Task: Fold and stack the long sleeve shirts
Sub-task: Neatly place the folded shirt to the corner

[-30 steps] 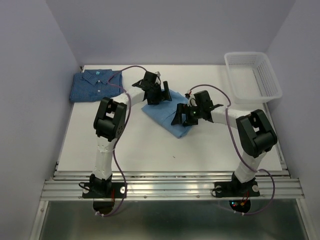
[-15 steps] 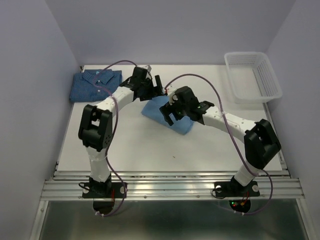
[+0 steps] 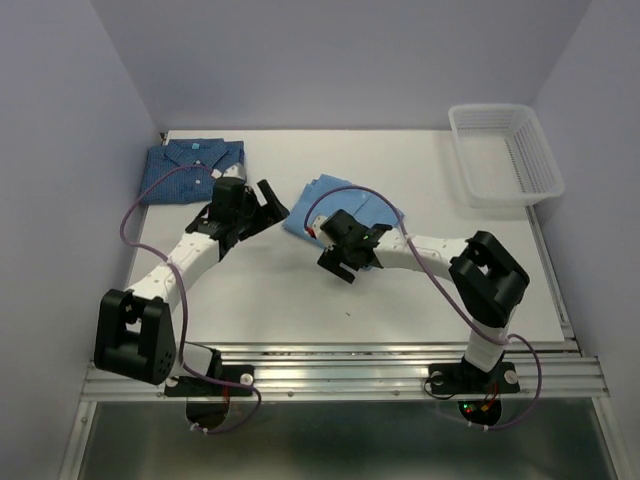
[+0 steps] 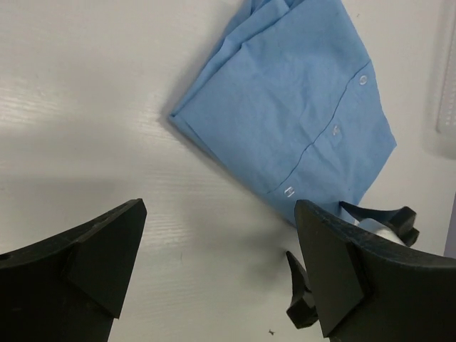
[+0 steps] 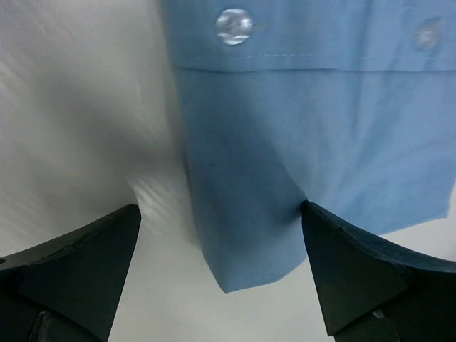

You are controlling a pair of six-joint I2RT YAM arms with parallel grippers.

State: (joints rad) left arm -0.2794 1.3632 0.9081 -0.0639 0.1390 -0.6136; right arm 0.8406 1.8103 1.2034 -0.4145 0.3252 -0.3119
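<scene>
My left claw (image 4: 217,210) hangs with fingers spread over the counter (image 3: 400,290), just left of the folded sky-blue shirt (image 3: 335,196). My right claw (image 5: 221,214) gapes wide at that shirt's near corner, gripping nothing. The checked shirt (image 3: 190,170) lies folded, well left of it.

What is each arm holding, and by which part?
Nothing. Left end effector: open over the table. Right end effector: open over a corner of the light-blue shirt.
</scene>
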